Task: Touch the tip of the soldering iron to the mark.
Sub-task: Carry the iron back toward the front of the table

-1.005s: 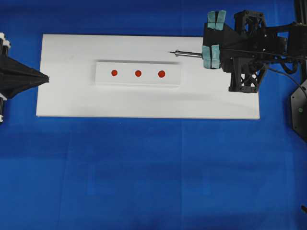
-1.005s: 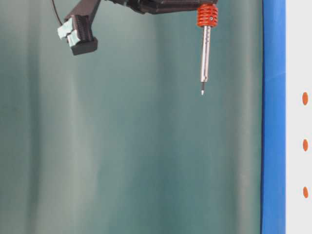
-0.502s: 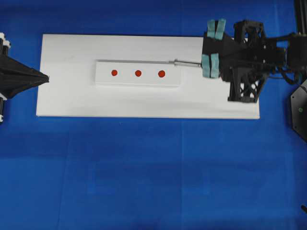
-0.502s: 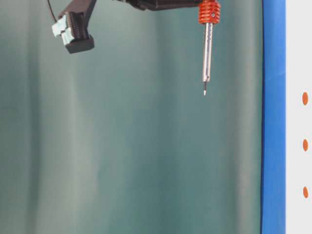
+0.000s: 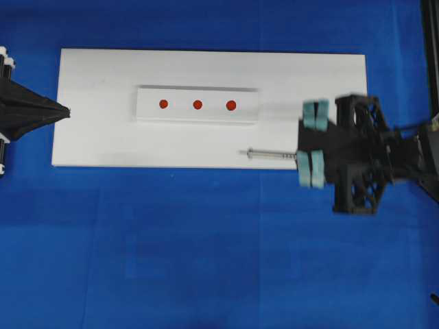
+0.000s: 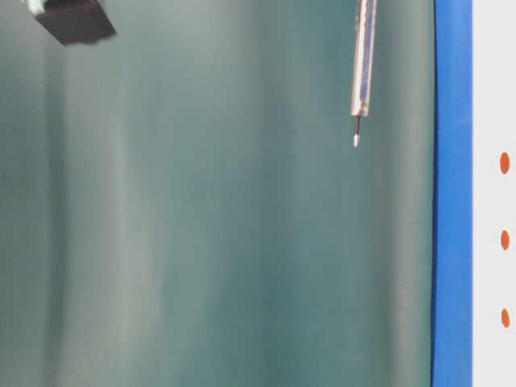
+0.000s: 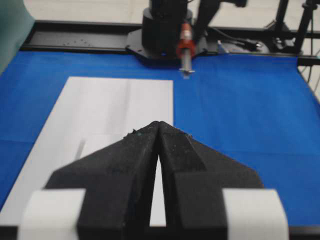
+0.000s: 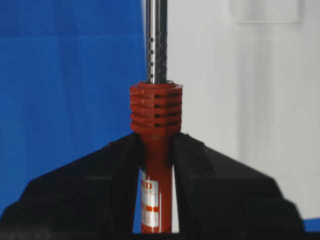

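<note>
My right gripper (image 5: 310, 160) is shut on the red-orange handle of the soldering iron (image 8: 156, 107). The silver shaft (image 5: 271, 155) points left, and its tip hangs over the front edge of the white board. The mark (image 5: 231, 105) is the right-end red dot on the white strip (image 5: 197, 116). It lies well behind the tip and slightly to its left. In the table-level view the tip (image 6: 355, 141) hovers in the air, apart from the mark (image 6: 505, 163). My left gripper (image 5: 65, 113) rests shut and empty at the board's left edge.
The white board (image 5: 103, 75) lies on a blue cloth (image 5: 206, 247). Two other red dots (image 5: 197, 105) (image 5: 163, 104) sit on the strip to the left of the mark. The right arm's black base (image 7: 165, 30) stands at the far end in the left wrist view.
The right arm has swung with the iron from beside the strip's back right corner toward the front edge of the board. The tip is now farther from the mark. The left gripper stayed still.
</note>
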`<action>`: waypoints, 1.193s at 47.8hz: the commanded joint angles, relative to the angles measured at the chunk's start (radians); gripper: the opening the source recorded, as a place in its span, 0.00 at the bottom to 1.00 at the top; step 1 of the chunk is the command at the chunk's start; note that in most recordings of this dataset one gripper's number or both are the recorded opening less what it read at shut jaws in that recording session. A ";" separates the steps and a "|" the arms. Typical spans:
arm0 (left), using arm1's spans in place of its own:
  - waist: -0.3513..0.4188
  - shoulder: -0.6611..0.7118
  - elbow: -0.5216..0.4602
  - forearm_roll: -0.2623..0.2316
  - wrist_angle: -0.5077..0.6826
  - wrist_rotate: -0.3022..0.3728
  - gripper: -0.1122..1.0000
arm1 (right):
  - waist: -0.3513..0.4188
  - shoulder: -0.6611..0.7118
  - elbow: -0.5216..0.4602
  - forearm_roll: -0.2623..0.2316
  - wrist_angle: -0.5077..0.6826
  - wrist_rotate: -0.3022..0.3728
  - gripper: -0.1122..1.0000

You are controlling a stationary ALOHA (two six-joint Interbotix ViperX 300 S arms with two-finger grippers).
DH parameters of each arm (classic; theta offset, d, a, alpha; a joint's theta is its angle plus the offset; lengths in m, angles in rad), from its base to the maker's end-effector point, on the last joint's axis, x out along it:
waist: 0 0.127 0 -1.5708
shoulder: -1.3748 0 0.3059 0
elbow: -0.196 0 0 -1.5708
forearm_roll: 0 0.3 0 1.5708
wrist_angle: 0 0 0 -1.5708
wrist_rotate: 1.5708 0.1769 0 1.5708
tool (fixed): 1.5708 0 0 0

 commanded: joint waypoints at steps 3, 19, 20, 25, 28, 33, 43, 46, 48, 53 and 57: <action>0.002 0.005 -0.009 0.002 -0.009 -0.002 0.10 | 0.083 0.000 -0.018 -0.032 0.000 0.074 0.16; 0.002 0.005 -0.009 0.002 -0.011 -0.002 0.10 | 0.192 0.061 -0.051 -0.057 0.040 0.166 0.16; 0.002 0.005 -0.009 0.002 -0.011 -0.002 0.10 | 0.193 0.064 -0.051 -0.057 0.040 0.166 0.16; 0.002 0.003 -0.009 0.002 -0.011 -0.003 0.10 | 0.196 0.071 -0.054 -0.057 0.038 0.166 0.16; 0.002 0.005 -0.009 0.002 -0.011 -0.003 0.10 | 0.198 0.075 -0.054 -0.057 0.035 0.166 0.16; 0.002 0.005 -0.009 0.002 -0.011 -0.003 0.10 | 0.196 0.086 -0.058 -0.058 0.028 0.166 0.16; 0.002 0.005 -0.009 0.002 -0.011 -0.003 0.10 | 0.189 0.155 -0.121 -0.086 0.003 0.163 0.16; 0.002 0.005 -0.009 0.002 -0.011 -0.003 0.10 | 0.183 0.183 -0.147 -0.097 0.002 0.161 0.16; 0.000 0.005 -0.009 0.002 -0.011 -0.003 0.10 | 0.173 0.207 -0.169 -0.103 0.002 0.160 0.16; -0.002 0.005 -0.009 0.002 -0.011 -0.003 0.10 | 0.153 0.253 -0.215 -0.104 0.000 0.158 0.16; -0.002 0.003 -0.009 0.002 -0.011 -0.003 0.10 | 0.137 0.295 -0.259 -0.104 -0.008 0.153 0.16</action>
